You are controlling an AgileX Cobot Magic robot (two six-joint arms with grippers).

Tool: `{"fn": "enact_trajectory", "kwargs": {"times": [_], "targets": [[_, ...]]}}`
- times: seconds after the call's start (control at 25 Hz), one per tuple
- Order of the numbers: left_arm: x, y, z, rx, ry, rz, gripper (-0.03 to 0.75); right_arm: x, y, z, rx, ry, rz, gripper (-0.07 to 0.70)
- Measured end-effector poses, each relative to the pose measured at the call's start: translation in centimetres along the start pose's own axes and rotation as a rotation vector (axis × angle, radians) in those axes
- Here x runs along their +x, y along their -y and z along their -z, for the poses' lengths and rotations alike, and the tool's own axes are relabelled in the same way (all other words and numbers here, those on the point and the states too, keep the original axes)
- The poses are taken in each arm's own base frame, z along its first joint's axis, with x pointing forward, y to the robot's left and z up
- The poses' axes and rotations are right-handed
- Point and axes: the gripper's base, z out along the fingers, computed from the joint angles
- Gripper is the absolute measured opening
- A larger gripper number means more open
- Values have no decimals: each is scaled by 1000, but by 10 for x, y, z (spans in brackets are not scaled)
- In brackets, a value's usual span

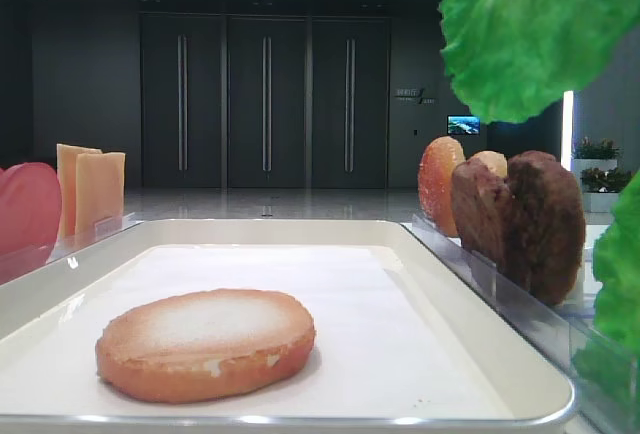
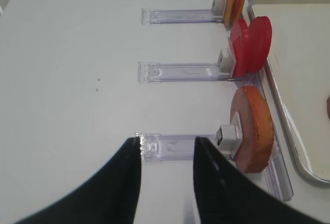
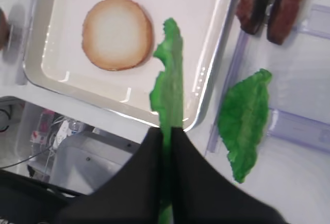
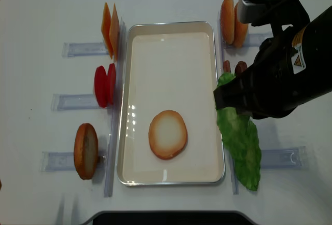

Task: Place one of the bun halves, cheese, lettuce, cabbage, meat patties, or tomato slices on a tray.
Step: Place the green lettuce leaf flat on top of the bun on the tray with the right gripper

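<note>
My right gripper is shut on the lettuce, a thin bright-green leaf seen edge-on, hanging above the near right corner of the tray. From the low exterior view the lettuce hangs high at the top right. One bun half lies flat on the cream tray, pale face up. My left gripper is open with nothing between its fingers, over the white table beside a clear holder, left of an upright bun half.
Left of the tray stand cheese slices, tomato slices and a bun half in clear holders. On the right are more bun halves, meat patties and another green leaf on the table.
</note>
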Motion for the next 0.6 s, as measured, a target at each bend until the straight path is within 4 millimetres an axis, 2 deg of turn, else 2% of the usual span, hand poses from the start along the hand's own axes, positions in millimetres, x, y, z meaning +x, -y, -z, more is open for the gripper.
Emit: {"fn": "enact_trajectory", "kwargs": {"times": [0.24, 0.36, 0.6], "targets": [[0, 0, 0, 0, 0, 0, 265, 3, -26, -11, -359, 26, 93, 5], [0, 0, 0, 0, 0, 0, 265, 3, -23, -21, -485, 54, 94, 5], [0, 0, 0, 0, 0, 0, 265, -8, 2, -40, -700, 171, 29, 5]]}}
